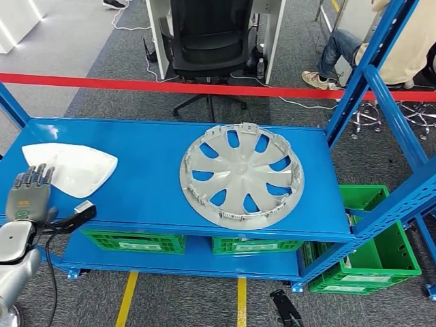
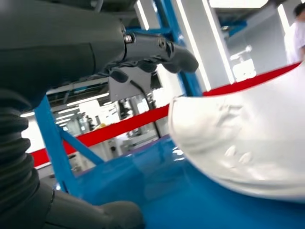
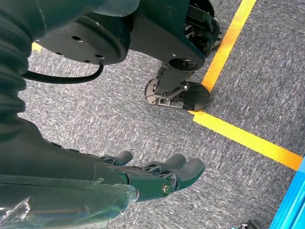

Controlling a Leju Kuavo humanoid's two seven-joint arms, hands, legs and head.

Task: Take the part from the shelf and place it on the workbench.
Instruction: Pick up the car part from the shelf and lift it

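A white curved plastic part (image 1: 74, 168) lies on the left of the blue shelf (image 1: 144, 170). My left hand (image 1: 30, 191) hovers at the shelf's front left edge, just short of the part, fingers extended and holding nothing. In the left wrist view the white part (image 2: 244, 138) lies close ahead on the blue surface, with my left hand's fingers (image 2: 158, 50) stretched out toward it and apart from it. My right hand (image 3: 158, 179) hangs over the grey carpet, fingers straight and empty.
A silver wheel cover (image 1: 242, 174) lies on the shelf's middle right. Green crates (image 1: 370, 252) sit under and beside the shelf. Blue uprights (image 1: 390, 102) rise at the right. Behind a red barrier tape (image 1: 206, 87) stand an office chair (image 1: 208, 41) and a seated person (image 1: 360, 48).
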